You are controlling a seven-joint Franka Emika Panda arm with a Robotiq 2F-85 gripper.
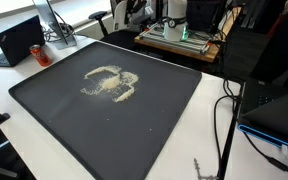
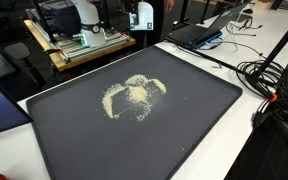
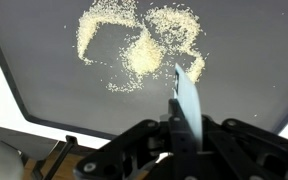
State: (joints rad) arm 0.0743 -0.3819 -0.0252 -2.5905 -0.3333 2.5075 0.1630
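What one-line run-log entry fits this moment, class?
claw: shut on flat blade | grains: scattered on dark tray | blade tip: high above grains

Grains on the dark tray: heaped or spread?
Spread: the grains lie in thin curved streaks around a denser patch on the dark tray.

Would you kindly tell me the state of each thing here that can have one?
pincer: shut on the flat blade.
flat blade: upright, edge-on, over the black tray.
grains: scattered in loose curls on the tray, with a small heap in the middle.
black tray: lying flat, grains on it.
laptop: lid open.
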